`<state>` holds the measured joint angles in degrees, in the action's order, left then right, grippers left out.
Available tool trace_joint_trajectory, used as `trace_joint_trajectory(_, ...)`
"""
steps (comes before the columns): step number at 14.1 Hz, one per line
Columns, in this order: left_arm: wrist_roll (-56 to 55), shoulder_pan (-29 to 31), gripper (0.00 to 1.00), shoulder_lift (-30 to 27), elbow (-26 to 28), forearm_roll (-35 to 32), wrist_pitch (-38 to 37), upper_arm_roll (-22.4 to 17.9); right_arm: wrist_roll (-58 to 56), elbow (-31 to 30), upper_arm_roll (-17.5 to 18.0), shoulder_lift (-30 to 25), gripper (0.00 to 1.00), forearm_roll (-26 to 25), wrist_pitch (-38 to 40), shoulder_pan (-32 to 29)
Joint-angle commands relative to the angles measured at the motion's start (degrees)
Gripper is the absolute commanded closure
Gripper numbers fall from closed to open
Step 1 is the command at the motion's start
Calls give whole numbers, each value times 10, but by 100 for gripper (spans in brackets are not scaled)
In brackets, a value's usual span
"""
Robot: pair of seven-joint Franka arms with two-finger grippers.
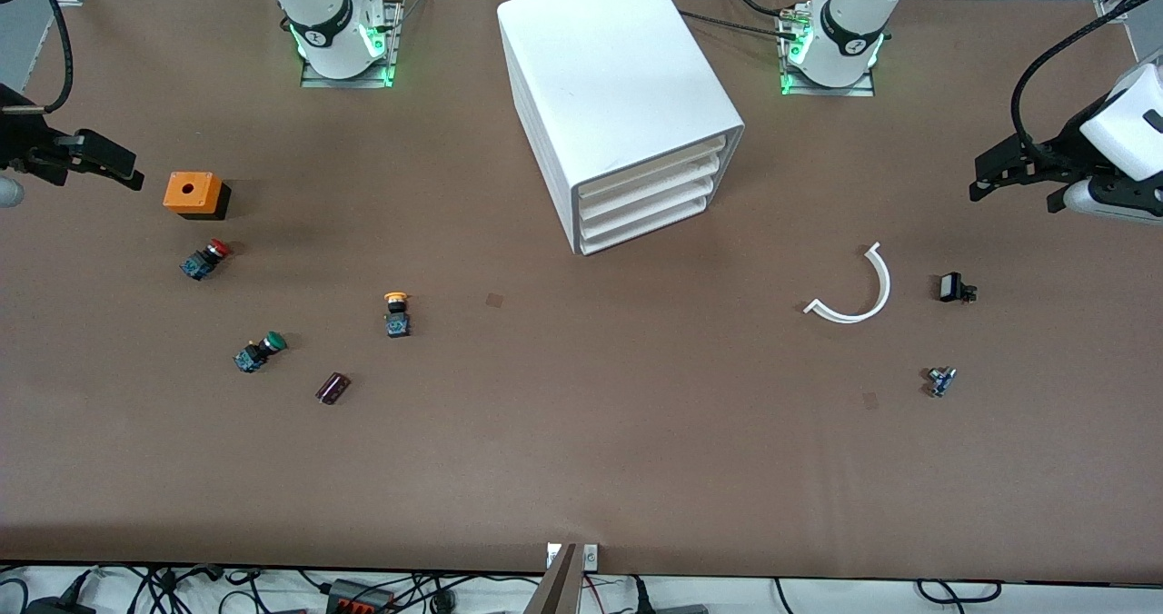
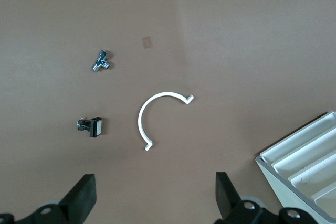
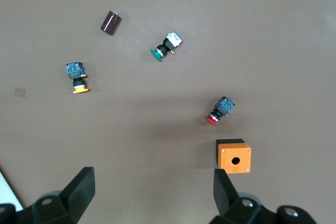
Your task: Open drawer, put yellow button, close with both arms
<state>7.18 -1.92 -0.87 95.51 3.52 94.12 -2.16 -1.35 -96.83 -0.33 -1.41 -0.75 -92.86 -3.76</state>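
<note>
The white cabinet (image 1: 618, 87) stands at the middle of the table between the two arm bases, and a corner of it shows in the left wrist view (image 2: 307, 169). Its uppermost drawer (image 1: 656, 171) is shut, like the three below it. The yellow button (image 1: 396, 312) (image 3: 77, 77) lies on its side on the table, nearer to the front camera than the cabinet and toward the right arm's end. My right gripper (image 1: 109, 163) (image 3: 152, 179) hangs open and empty beside the orange box. Over the left arm's end of the table, my left gripper (image 1: 1016, 193) (image 2: 155, 182) is open with nothing in it.
An orange box (image 1: 193, 193), a red button (image 1: 205, 259), a green button (image 1: 260, 351) and a dark cylinder (image 1: 332, 388) lie around the yellow button. Toward the left arm's end lie a white curved piece (image 1: 859, 292), a small black part (image 1: 954, 288) and a small metal part (image 1: 940, 381).
</note>
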Motion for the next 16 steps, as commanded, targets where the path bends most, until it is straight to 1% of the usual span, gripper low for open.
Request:
trace_joint_trajectory(1, 6, -1, 0, 9, -20, -5, -15, 1, -12, -12, 9, -16, 0, 7, -2, -9)
trace_joint_trajectory(6, 6, -1, 0, 9, -20, -1, -17, 0, -12, -10, 9, -11, 0, 9, 0, -9)
trace_joint_trajectory(9, 7, 2, 0, 12, -20, 2, -68, -1, -12, -4, 10, 10, 0, 12, -6, -7)
trace_joint_trajectory(11, 11, -3, 0, 18, -20, 4, -111, 1, -12, 9, 10, 37, 0, 12, -9, 11)
trace_joint_trajectory(13, 13, -3, 0, 23, -20, 49, -150, 0, -12, 13, 10, 54, 0, 11, -24, 23)
trace_joint_trajectory(15, 15, -4, 0, 49, -23, 82, -191, 1, -8, 13, 9, 78, 0, 11, -35, 45)
trace_joint_trajectory(16, 15, -2, 0, 53, -23, 123, -215, 0, -9, 13, 10, 92, 0, 13, -36, 52)
